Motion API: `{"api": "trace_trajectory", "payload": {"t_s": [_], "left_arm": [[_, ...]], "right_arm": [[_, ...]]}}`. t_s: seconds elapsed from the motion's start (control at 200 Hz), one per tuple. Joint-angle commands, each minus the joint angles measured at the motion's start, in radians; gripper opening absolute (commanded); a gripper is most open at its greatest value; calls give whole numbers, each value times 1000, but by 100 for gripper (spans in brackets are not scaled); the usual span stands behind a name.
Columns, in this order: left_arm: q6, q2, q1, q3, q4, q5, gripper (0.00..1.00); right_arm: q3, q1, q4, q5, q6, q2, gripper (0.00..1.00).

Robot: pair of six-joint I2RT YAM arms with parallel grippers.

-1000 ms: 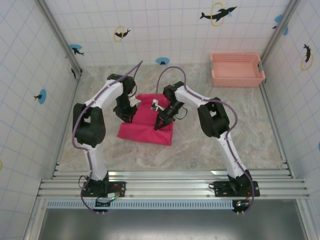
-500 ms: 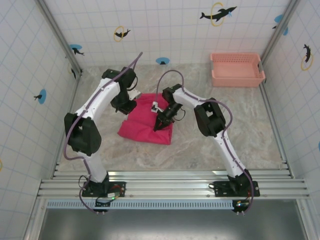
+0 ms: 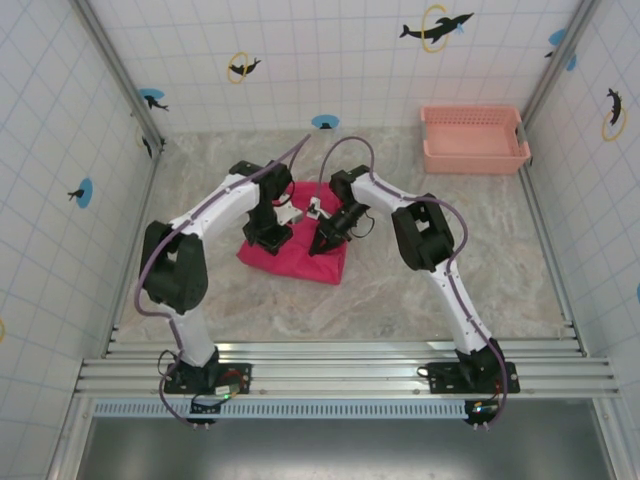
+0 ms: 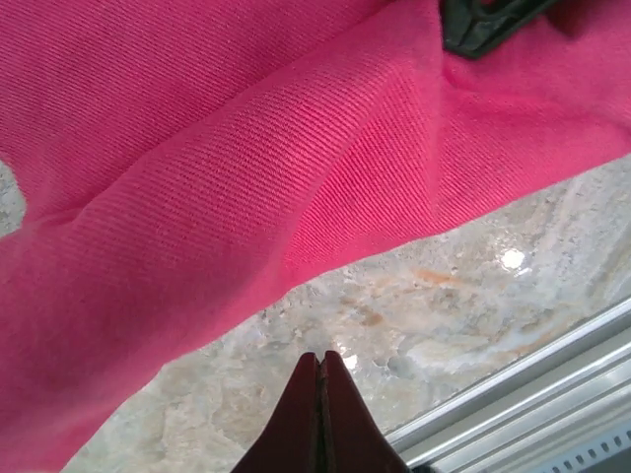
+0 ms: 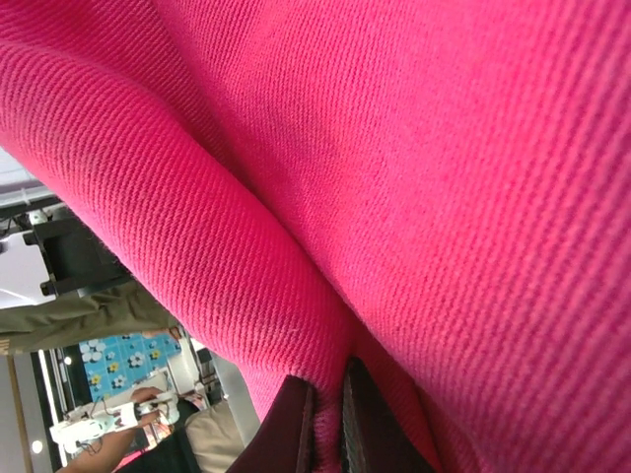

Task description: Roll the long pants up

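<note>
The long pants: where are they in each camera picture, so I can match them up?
Top external: the long pants lie just left of centre.
Left wrist: across the top and left, their edge resting on the marble table.
Right wrist: close up, across most of the picture.
Shared landmark: the marble table, under the pants from above and in the left wrist view.
</note>
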Motion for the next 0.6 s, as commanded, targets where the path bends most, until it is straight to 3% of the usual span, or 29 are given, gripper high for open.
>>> {"api": "trace_trajectory", "payload": {"t_s": [0.0,0.19,0.285,0.365,0.595], "left_arm": [[-52,131,11,91,2,-94,0],[-129,289,44,187,-10,-106,0],[-118,326,58,183,-12,-104,0],[-104,335,66,174,-6,-96,0],[-72,352,74,183,-14,-71,0]], "right_arm": [[0,-10,27,24,7,21,5],[-33,-16,28,29,2,-19,12],[-35,-23,22,85,-15,-79,31],[-31,-35,-3,156,-49,-136,40],[-161,2,-4,356,-297,-372,45]]}}
